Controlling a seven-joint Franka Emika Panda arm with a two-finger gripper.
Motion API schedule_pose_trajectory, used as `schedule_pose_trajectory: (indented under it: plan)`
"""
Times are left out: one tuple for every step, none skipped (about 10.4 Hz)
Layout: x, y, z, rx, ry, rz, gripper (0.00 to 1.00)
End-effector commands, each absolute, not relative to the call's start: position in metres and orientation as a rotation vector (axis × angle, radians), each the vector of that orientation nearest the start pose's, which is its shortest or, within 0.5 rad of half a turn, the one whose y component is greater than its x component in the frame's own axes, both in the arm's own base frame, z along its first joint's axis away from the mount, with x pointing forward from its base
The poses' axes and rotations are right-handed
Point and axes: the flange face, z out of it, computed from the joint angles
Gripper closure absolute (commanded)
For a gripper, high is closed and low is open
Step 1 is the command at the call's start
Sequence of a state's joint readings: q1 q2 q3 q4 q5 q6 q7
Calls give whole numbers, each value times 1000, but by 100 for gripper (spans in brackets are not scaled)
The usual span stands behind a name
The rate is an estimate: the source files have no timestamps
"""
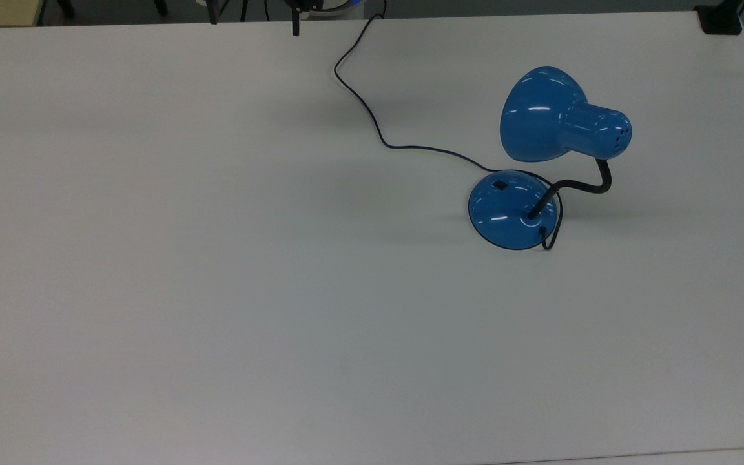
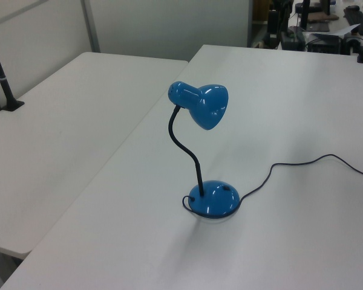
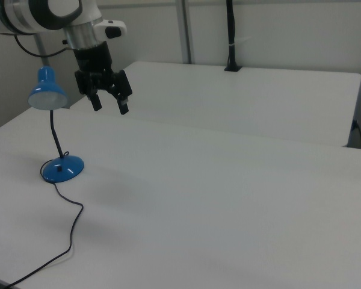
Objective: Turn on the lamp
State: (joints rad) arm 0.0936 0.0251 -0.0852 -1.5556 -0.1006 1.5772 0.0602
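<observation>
My gripper (image 3: 110,101) hangs high above the table (image 1: 217,258) with its fingers spread and nothing between them, well apart from the lamp (image 3: 53,132), which stands to the right view's left of it. In the top view the lamp sits toward the right half of the table, its round base (image 1: 507,210) flat on the surface, the gooseneck (image 1: 578,187) curling up to the shade (image 1: 549,116), which leans out over the far edge of the base. The switch (image 1: 499,185) is a small black patch on the base's upper left in the top view, close under the shade's rim. That closeness is my main worry: coming straight down, I could clip the shade, bend the neck, or shove the whole lamp aside. The base is domed and glossy, so a fingertip landing off-centre may slide off the switch rather than press it, and the light base could skid or tip under a sideways push. The cord (image 1: 372,123) snakes across the table toward the far edge, loops round the base, and could snag a finger if I sweep in low from that side. With the fingers spread, one tip may miss the small switch entirely, so closing them first seems safer. The shade looks unlit, so the job is not yet begun.
</observation>
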Motion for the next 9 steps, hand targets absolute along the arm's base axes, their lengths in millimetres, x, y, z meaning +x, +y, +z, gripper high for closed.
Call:
schedule_pose_trajectory:
  plan:
    - [559, -5, 621, -3222, 47, 10, 0]
    - [559, -4, 621, -3222, 44, 9, 0]
    - [559, -4, 620, -3223, 44, 12, 0]
    - [559, -3, 619, -3223, 40, 19, 0]
    - [558, -1, 618, -3224, 10, 30, 9]
    - [558, -2, 618, -3224, 3, 30, 30]
    - [558, -1, 618, -3222, -12, 31, 55]
    - [558, 0, 618, -3221, -17, 28, 79]
    - [559, 2, 616, -3212, -20, 28, 95]
